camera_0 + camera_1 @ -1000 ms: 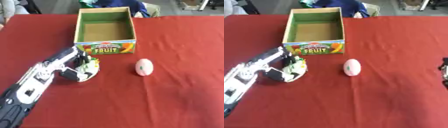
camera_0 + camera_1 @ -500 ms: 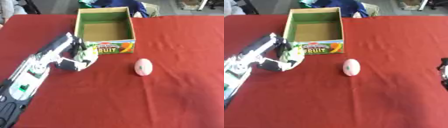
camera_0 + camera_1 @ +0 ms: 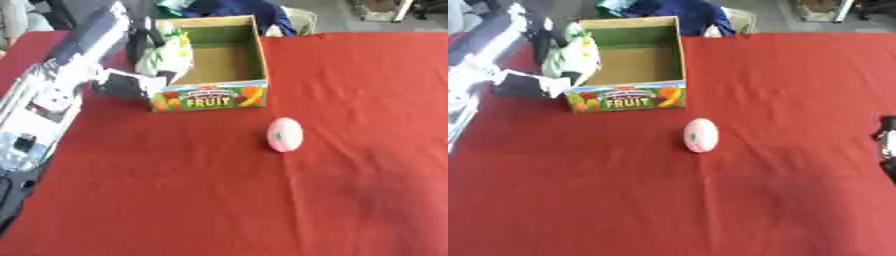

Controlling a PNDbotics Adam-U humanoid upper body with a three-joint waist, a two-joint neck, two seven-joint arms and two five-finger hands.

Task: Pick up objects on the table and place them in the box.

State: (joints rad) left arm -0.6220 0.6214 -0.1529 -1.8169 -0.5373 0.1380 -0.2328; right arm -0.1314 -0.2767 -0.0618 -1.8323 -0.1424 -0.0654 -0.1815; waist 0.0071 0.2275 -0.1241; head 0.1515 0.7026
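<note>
At the box's (image 3: 214, 95) left wall I am holding my left hand (image 3: 140, 60), raised off the red table (image 3: 262, 200). Its fingers are curling round a pale bundle (image 3: 166, 52), whitish green with yellow bits at the top; I think it is a bunch of toy vegetables, but the blur is keeping me from saying more. The bundle is sitting against the top edge of that left wall, partly over the open inside, held in my fingers. My forearm (image 3: 52, 100) is running down and back from the hand toward the lower left corner of the view.

To the right of my hand the box is standing upright and open, green inside with a brown floor, and its front panel is showing the word FRUIT with pictures of fruit. I am seeing nothing lying on its floor.

Further right and nearer to me than the hand, a pink ball (image 3: 284, 134) is lying on the table, well apart from my fingers and a little way off the box's front right corner. It has a small green mark on it.

Far across the table, my right hand (image 3: 885, 150) is showing only as a dark sliver at the right edge of the right eye view, and I cannot tell how its fingers are set.
</note>
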